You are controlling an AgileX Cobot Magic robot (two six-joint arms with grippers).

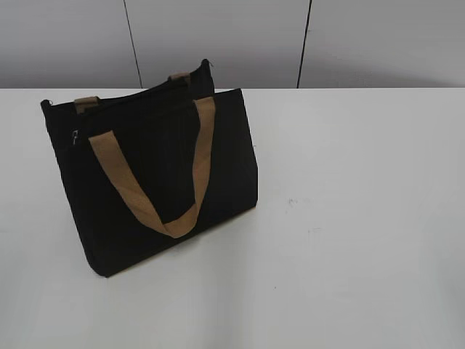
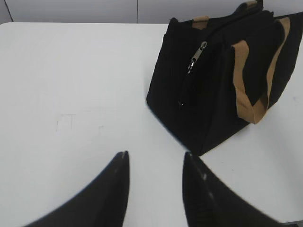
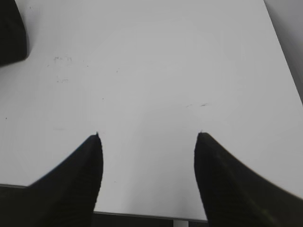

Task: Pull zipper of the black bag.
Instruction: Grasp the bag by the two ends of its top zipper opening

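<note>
The black bag (image 1: 156, 182) stands upright on the left half of the white table, with tan webbing handles. It also shows in the left wrist view (image 2: 218, 80) at the upper right. The small silver zipper pull (image 2: 196, 57) hangs at the bag's near end on the black zip track; in the exterior view the zipper (image 1: 75, 136) is a tiny glint at the bag's left end. My left gripper (image 2: 155, 155) is open and empty, over bare table short of the bag. My right gripper (image 3: 147, 135) is open and empty near the table's front edge. Neither gripper shows in the exterior view.
The white table (image 1: 349, 218) stretches right of the bag. A grey panelled wall (image 1: 232, 40) runs behind it. The table's front edge (image 3: 142, 215) lies just below my right gripper. A black corner of the bag (image 3: 12, 33) shows at the upper left of the right wrist view.
</note>
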